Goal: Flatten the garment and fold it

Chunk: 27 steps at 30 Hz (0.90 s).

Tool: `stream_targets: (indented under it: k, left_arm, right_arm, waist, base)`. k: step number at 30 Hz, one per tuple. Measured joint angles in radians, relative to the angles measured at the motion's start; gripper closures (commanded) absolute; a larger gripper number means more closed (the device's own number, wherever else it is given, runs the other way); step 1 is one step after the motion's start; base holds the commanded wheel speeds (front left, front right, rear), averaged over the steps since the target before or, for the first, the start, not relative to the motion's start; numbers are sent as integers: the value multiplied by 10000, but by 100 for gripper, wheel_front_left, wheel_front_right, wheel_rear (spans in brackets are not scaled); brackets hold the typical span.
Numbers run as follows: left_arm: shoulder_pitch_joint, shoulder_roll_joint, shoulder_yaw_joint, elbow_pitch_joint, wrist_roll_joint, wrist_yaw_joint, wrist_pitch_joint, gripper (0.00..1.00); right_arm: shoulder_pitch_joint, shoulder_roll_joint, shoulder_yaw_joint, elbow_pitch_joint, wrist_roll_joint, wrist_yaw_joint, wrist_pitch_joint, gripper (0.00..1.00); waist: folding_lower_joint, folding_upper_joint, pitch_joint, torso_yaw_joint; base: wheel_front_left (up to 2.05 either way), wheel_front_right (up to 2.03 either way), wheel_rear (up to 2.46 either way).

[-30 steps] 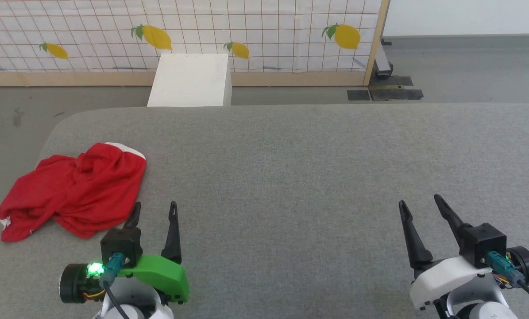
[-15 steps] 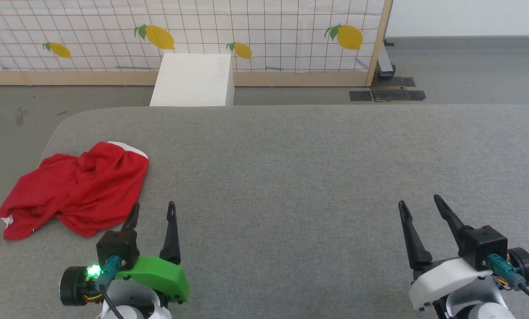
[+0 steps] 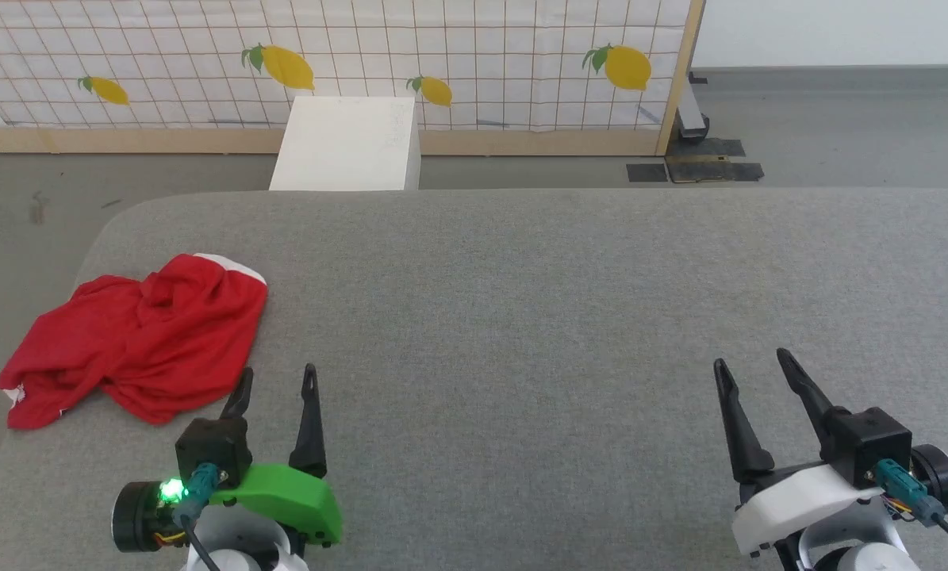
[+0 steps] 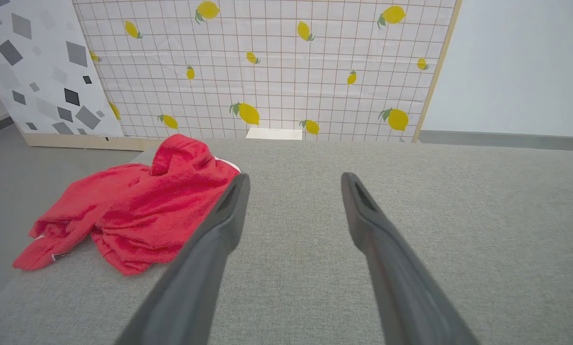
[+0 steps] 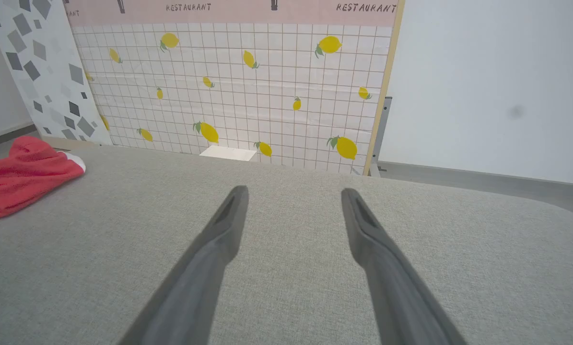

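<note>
The garment [image 3: 136, 337] is a crumpled heap of bright red matte fabric with a bit of white trim, lying near the left edge of the grey table [image 3: 561, 301]. It also appears as a red heap [image 4: 133, 211] in the left wrist view and at the left edge [image 5: 22, 175] of the right wrist view. My left gripper [image 3: 277, 374] hovers open just right of and nearer than the heap, with nothing between its fingers. Far to the right, my right gripper [image 3: 750, 358] stands open and empty too.
A white box [image 3: 347, 143] stands on the floor beyond the table's far edge. Behind it runs a lemon-patterned panel [image 3: 442, 55] with a wooden frame. The table's left edge lies close beside the garment, with grey floor [image 3: 13, 214] beyond.
The head view has shifted slightly, so the scene sits a little to the right. The left gripper has not moved. The garment lies as before.
</note>
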Motion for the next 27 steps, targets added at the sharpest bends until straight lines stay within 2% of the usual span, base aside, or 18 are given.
stream_targets:
  k: [27]
  left_arm:
    - [-92,0,-211,453,-533,159,-612,0]
  right_arm:
    - [-1,2,21,190,261,0,-608,0]
  waist:
    - [0,0,-53,37]
  base:
    - [0,0,0]
